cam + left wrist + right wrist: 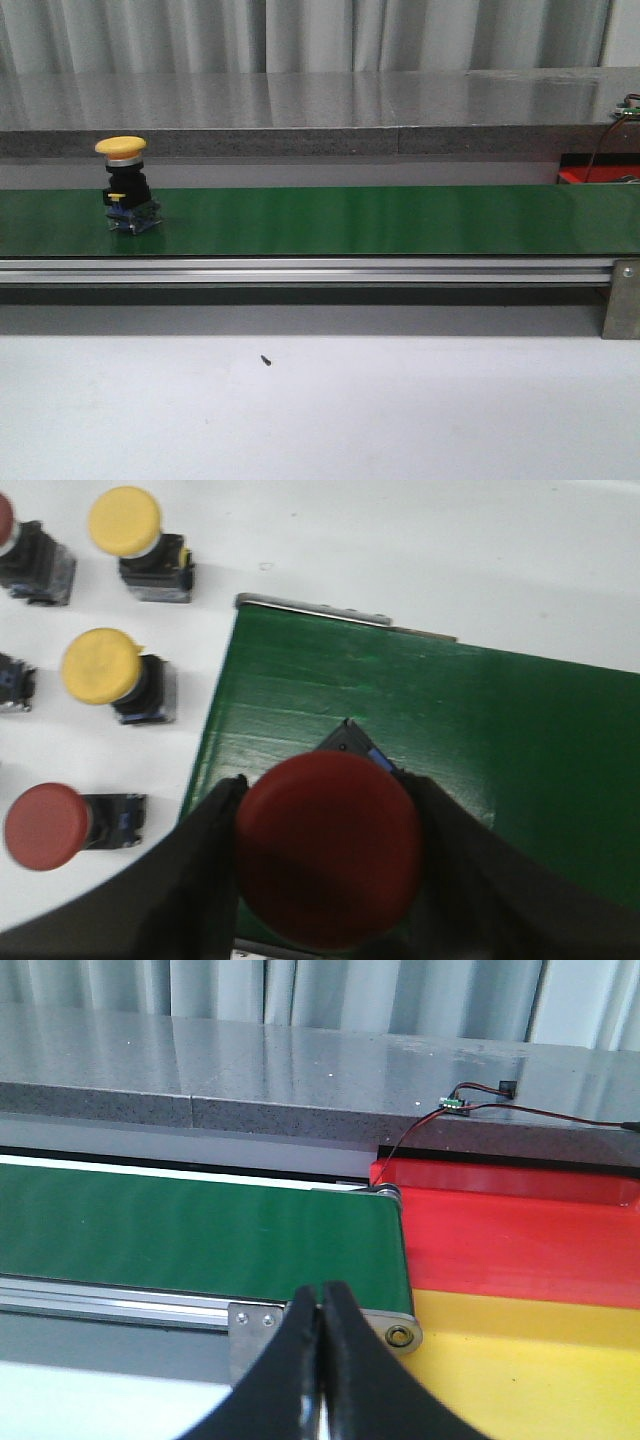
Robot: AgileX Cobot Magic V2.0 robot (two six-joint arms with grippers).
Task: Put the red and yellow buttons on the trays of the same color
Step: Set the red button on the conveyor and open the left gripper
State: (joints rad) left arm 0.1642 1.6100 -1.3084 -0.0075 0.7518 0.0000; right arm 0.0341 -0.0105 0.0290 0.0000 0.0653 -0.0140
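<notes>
Grey pleated curtains hang behind a speckled grey stone ledge (320, 140); below it a long green conveyor belt (380, 220) runs across the front view on a silver aluminium rail (300, 270), with the white desk (320, 410) in the foreground.

Front view: one yellow mushroom-head push button (124, 183) with black body and blue base stands upright on the belt, near its left end. A small dark speck (266, 360) lies on the desk in front of the rail.

Left wrist view: left pincer (325, 865) is clamped on a red mushroom-head push button (328, 845), dark fingers (205, 850) pressing either side of the cap, positioned over the end of the green belt. Whether the button's base touches the belt cannot be told. On the white desk beside that belt end stand spare buttons upright: two yellow-capped ones (125, 522) (100, 667), one red-capped one (45, 825), and parts of others cut off by the frame edge.

Right wrist view: right pincer (322, 1360) has its black fingertips pressed together, nothing between them. It hangs near the other belt end, by the roller and bracket. Just past that end sit a red plastic tray (520, 1230) and a yellow plastic tray (520, 1380), side by side and touching, the red one nearer the ledge. A small circuit board with red and black wires (455, 1105) rests on the ledge above the red tray.
</notes>
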